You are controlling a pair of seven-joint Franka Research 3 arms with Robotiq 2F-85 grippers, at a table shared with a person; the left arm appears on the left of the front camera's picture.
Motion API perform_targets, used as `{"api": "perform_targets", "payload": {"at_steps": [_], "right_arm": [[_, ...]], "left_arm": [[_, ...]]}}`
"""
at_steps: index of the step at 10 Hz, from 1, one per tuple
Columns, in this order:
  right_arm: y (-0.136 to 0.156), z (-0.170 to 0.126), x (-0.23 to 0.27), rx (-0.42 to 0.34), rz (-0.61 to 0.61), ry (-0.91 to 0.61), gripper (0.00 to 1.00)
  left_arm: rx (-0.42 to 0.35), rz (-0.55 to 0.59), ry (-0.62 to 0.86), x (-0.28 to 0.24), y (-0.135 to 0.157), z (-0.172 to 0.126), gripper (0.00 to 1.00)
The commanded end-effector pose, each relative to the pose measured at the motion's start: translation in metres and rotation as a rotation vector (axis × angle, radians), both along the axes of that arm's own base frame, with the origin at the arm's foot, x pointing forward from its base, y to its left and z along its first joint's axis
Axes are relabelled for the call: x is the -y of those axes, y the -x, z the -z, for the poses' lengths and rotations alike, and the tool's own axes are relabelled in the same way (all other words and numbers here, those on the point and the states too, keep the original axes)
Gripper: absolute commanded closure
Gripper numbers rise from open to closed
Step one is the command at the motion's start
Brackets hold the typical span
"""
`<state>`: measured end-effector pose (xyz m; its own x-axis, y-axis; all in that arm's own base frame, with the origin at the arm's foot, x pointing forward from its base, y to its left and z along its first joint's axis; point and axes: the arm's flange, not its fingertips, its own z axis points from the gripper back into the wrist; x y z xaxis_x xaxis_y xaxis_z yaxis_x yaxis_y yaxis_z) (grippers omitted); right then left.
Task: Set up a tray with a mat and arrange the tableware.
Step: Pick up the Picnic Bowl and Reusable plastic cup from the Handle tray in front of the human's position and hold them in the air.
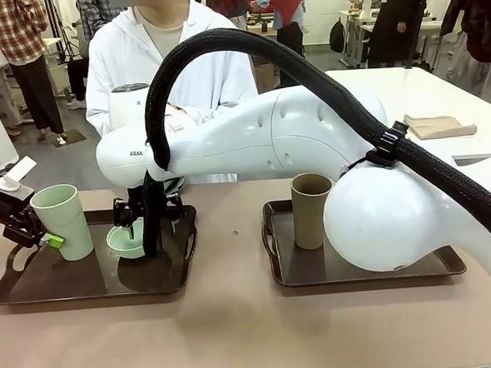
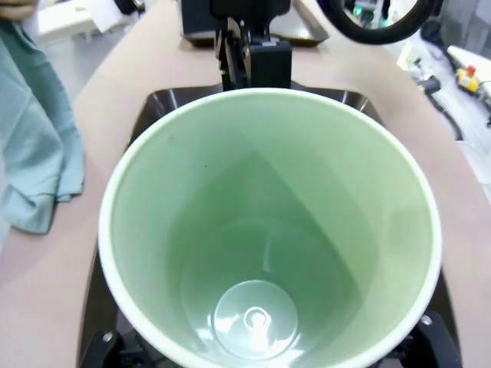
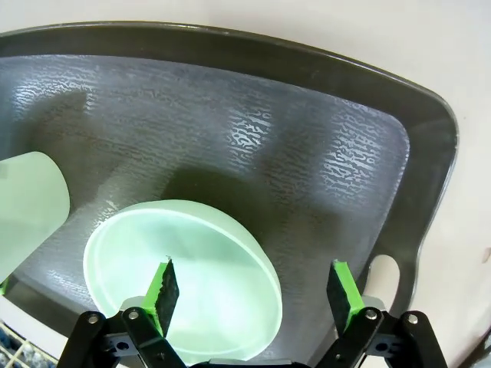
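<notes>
Pale green tumbler (image 2: 268, 230) was clamped by left gripper (image 1: 32, 230); right gripper (image 3: 253, 290) jaws gaped astride mint bowl (image 3: 184, 261) rim — brown tumbler (image 1: 311, 209) stood on far tray (image 1: 294, 266), mat unlaid — judged about halfway.

On one bench (image 1: 238, 334): two dark trays, the left tray (image 1: 85, 294) and the right tray (image 1: 359, 275); two tumblers, a pale green tumbler (image 1: 63, 220) and a brown tumbler (image 1: 311, 211); one mint green bowl (image 1: 126, 241); two end effectors, the left end effector (image 1: 49, 239) and the right end effector (image 3: 253, 287); one person (image 1: 171, 63) across it; one folded beige cloth (image 1: 438, 126) beyond.
</notes>
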<state>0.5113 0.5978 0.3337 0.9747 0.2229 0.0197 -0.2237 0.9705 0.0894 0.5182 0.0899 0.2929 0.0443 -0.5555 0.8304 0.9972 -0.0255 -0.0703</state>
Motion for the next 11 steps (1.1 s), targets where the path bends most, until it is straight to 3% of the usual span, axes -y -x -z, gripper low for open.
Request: {"api": "perform_targets", "payload": {"at_steps": [1,2,3,4,5,6,7,8,9,10,11], "right_arm": [[-0.0121,-0.0027,-0.01,-0.032,-0.041,-0.008,0.0],[-0.0111,-0.0017,-0.0098,-0.027,-0.058,-0.004,0.58],[-0.0114,-0.0015,-0.0097,-0.029,-0.065,-0.003,0.59],[-0.0122,-0.001,-0.0097,-0.03,-0.068,-0.006,1.0],[-0.0126,-0.0006,-0.0103,-0.031,-0.069,-0.007,1.0],[-0.0127,0.0003,-0.0105,-0.03,-0.07,-0.007,1.0],[-0.0128,0.0013,-0.0104,-0.031,-0.069,-0.009,0.87],[-0.0123,0.0025,-0.0102,-0.031,-0.068,-0.008,0.97],[-0.0116,0.003,-0.01,-0.031,-0.066,-0.007,1.0],[-0.0114,0.0034,-0.0098,-0.03,-0.065,-0.006,1.0],[-0.0116,0.0036,-0.0078,-0.026,-0.057,-0.003,1.0]], "left_arm": [[0.02,0.011,0.03,0.0047,-0.0054,0.0045,0.0],[0.02,0.01,0.044,0.0039,-0.0061,0.0065,0.06],[0.017,0.013,0.039,0.0031,-0.0064,0.0066,0.53],[0.015,0.01,0.038,0.0035,-0.0067,0.006,0.6],[0.015,0.009,0.038,0.0036,-0.0068,0.0051,1.0],[0.014,0.008,0.038,0.0043,-0.0068,0.0046,1.0],[0.016,0.005,0.039,0.0045,-0.0067,0.0044,1.0],[0.019,0.005,0.041,0.005,-0.0064,0.0046,0.69],[0.021,0.006,0.041,0.0048,-0.006,0.0047,0.69],[0.026,0.004,0.041,0.0042,-0.006,0.0047,1.0],[0.042,-0.003,0.038,0.0032,-0.0058,0.0043,0.69]]}}
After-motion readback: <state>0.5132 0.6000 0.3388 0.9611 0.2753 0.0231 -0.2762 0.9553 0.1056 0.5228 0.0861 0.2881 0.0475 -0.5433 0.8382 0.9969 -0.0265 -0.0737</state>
